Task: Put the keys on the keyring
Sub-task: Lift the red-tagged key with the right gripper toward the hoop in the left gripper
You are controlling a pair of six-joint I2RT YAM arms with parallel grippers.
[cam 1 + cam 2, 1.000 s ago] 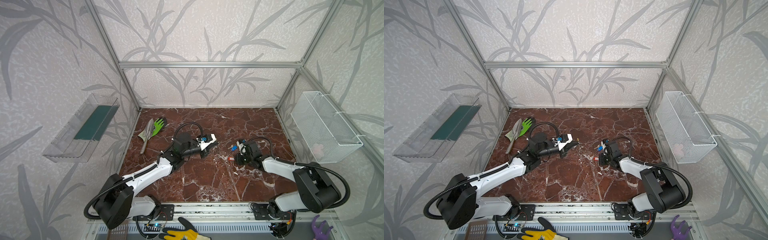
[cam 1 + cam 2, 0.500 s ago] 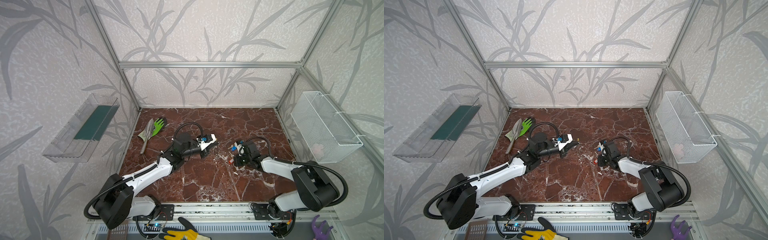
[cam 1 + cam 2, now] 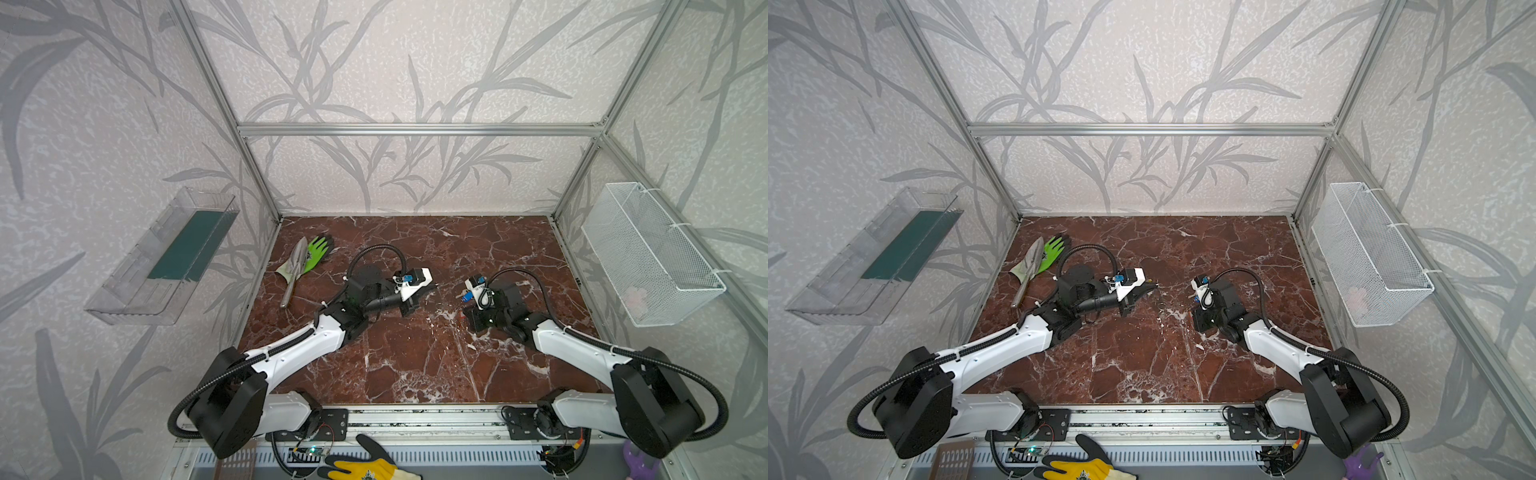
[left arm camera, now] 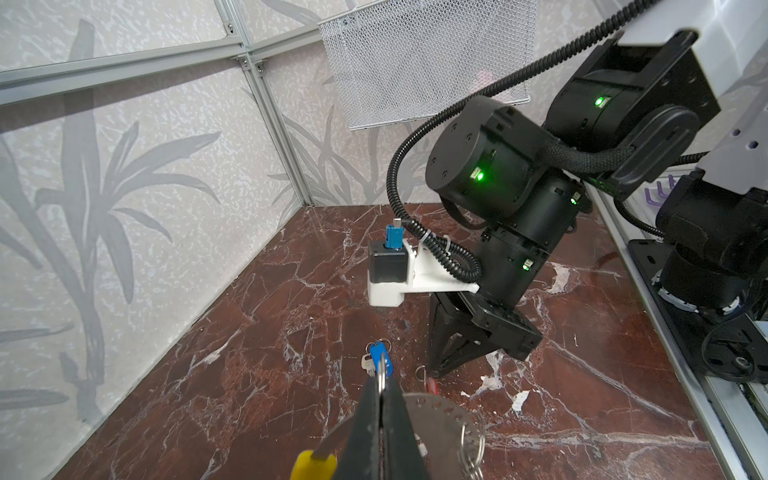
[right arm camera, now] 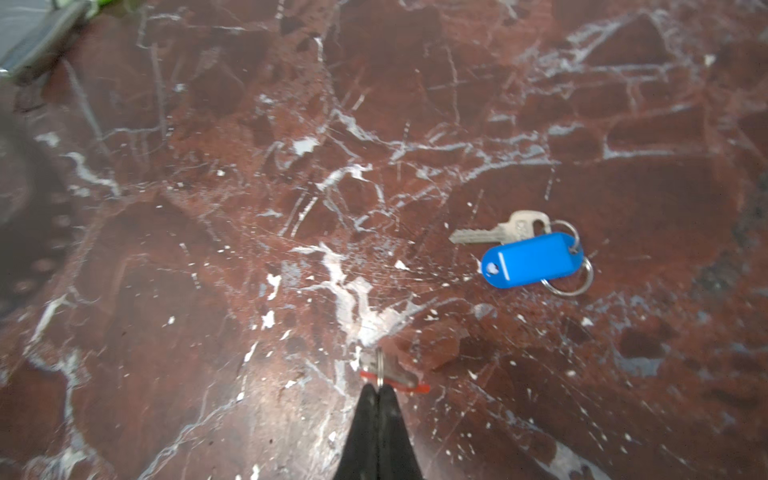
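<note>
In the left wrist view my left gripper [image 4: 381, 385] is shut on the keyring [image 4: 438, 413], a thin grey hoop with a dotted band and a yellow arc [image 4: 312, 464], held low over the marble. Just beyond its tips the blue-tagged key [image 4: 380, 360] lies flat. In the right wrist view it lies off to one side [image 5: 532, 258]. My right gripper [image 5: 378, 386] is shut on the small split ring of the red-tagged key [image 5: 395, 380], which hangs above the table. In a top view the two grippers face each other mid-table, left [image 3: 432, 287] and right [image 3: 465, 316].
A green glove [image 3: 318, 251] and a metal trowel [image 3: 295, 266] lie at the back left. A white wire basket [image 3: 648, 257] hangs on the right wall and a clear tray [image 3: 166, 257] on the left wall. Small spare rings [image 4: 473, 440] hang from the hoop.
My right gripper has closed onto the ring of the red-tagged key and shifted slightly left. The left arm has held still with the keyring.
</note>
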